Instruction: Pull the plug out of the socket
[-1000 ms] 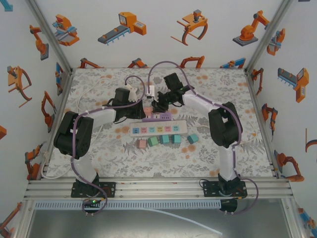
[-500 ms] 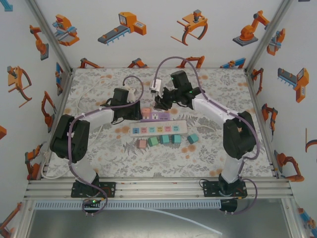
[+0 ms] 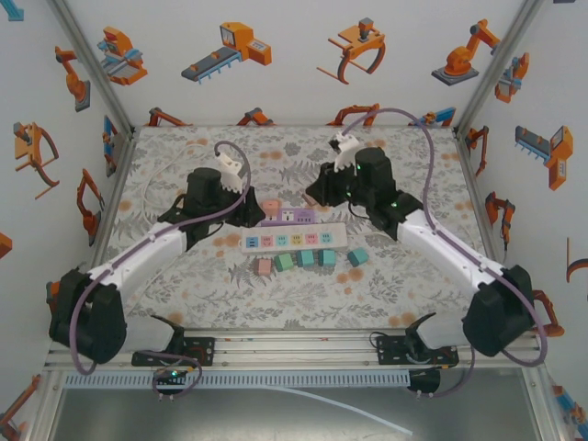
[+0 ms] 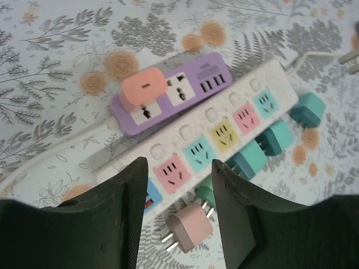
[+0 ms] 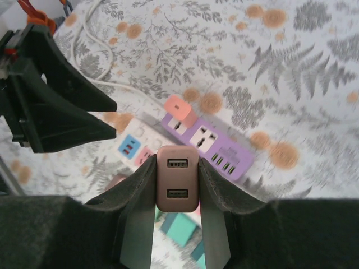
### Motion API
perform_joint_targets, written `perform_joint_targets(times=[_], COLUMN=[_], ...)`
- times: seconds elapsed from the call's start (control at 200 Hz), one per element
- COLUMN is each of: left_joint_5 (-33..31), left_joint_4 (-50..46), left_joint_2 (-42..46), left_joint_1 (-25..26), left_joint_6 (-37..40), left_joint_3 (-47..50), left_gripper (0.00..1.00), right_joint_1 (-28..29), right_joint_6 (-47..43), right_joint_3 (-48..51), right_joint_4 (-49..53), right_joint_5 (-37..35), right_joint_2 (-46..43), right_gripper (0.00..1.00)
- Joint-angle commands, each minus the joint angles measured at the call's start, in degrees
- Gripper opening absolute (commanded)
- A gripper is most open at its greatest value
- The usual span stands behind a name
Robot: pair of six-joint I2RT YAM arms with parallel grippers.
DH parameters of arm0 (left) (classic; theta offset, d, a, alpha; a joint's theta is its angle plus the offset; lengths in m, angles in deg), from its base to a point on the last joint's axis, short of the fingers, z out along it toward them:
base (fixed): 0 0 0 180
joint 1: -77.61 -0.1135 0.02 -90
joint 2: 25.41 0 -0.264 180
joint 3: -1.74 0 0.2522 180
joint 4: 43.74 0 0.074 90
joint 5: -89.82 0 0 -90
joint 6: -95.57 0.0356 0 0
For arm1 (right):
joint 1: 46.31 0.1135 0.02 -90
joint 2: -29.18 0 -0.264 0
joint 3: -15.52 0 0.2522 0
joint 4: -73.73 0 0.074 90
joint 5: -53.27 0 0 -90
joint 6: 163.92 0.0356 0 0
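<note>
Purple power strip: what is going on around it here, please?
The right gripper is shut on a dusty pink USB plug, held above the table and apart from the purple power strip. A salmon plug sits in the strip's end socket. The left gripper hovers open over the white power strip beside it.

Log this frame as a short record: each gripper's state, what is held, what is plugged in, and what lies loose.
right gripper: shut on the pink USB charger, held above the table, clear of any socket
left gripper: open, empty, above the strips
purple power strip: salmon plug seated at one end, socket beside it free
white power strip: sockets in view empty
loose: one pink plug and teal plugs beside the white strip
</note>
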Motion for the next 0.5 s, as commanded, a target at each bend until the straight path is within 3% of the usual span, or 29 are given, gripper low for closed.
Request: perform_joint_targets(times=[0.0,0.26,0.496], left_joint_5=[4.67,6.77,9.2], left_joint_4=[0.14,-3.92,-6.37], left_joint_2=[6.97,21.43,28.46], left_joint_1=[1.49,8.45,13.59], left_joint_6=[3.5,10.25,15.45], left_joint_3=[3.02,8.3,12.25], left_gripper=[0.5,0.53,0.61], right_joint_1=[0.29,0.72,2.98], right_joint_6=[14.18,27.4,34.51], right_joint_3=[4.81,16.9,25.91], right_joint_4=[-5.02,-5.77,-2.26], right_joint_5=[-4.82,-8.77,-14.96], right_joint_2=[-5.88,-16.36,-26.33], right_gripper=[0.2,0.21,0.19])
